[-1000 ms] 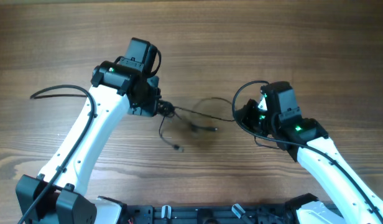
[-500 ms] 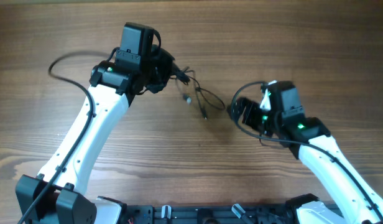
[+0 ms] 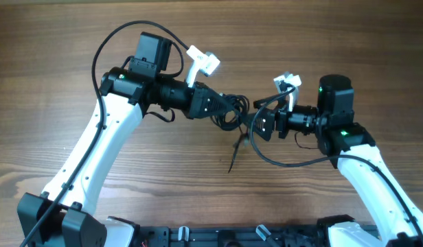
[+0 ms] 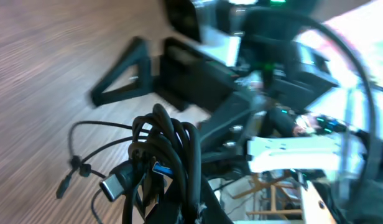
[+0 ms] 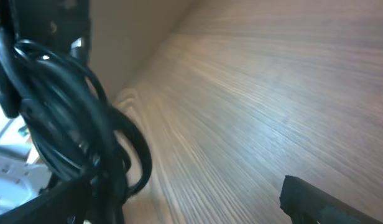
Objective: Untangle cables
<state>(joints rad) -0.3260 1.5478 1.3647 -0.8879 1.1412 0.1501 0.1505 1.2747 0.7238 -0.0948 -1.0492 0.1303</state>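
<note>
Here, the left claw [image 3: 226, 114] is clamping tight on the cables [image 4: 173, 149], which are bunching into one knotted bundle at its fingertips, raised off the table [image 3: 335, 41] near the middle of the scene. A flat plug [image 4: 117, 185] is sticking out of the bundle, and loose strands [image 3: 236, 151] are dangling from it toward the near edge. Just right of the bundle, the right claw [image 3: 258, 125] is facing it with fingers spread wide, gripping nothing; whether a finger is touching the bundle cannot be told.
</note>
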